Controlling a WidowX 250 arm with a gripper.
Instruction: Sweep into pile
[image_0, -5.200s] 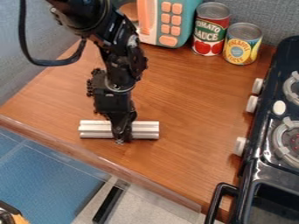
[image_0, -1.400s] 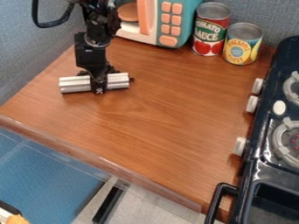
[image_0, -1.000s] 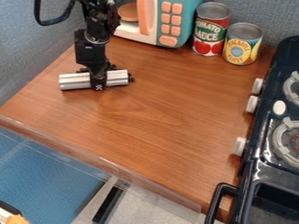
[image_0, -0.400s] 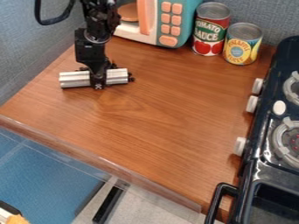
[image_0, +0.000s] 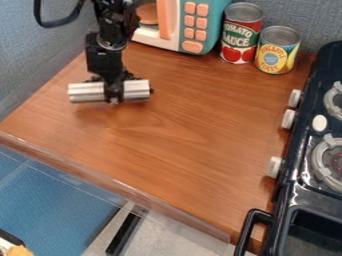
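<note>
The claw (image_0: 114, 95) is pinching the silver bar (image_0: 85, 92) over the worktop (image_0: 187, 125), back left, further back than seconds ago. Looks slightly lifted, so I'd guess it's between sweeps.

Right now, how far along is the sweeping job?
Getting hold of a sweeping tool looks done: the gripper grips a silvery bar. That bar is in hand, crosswise over the upper-left part of the counter. Forming a pile probably remains, though I can't tell how much is swept.
</note>
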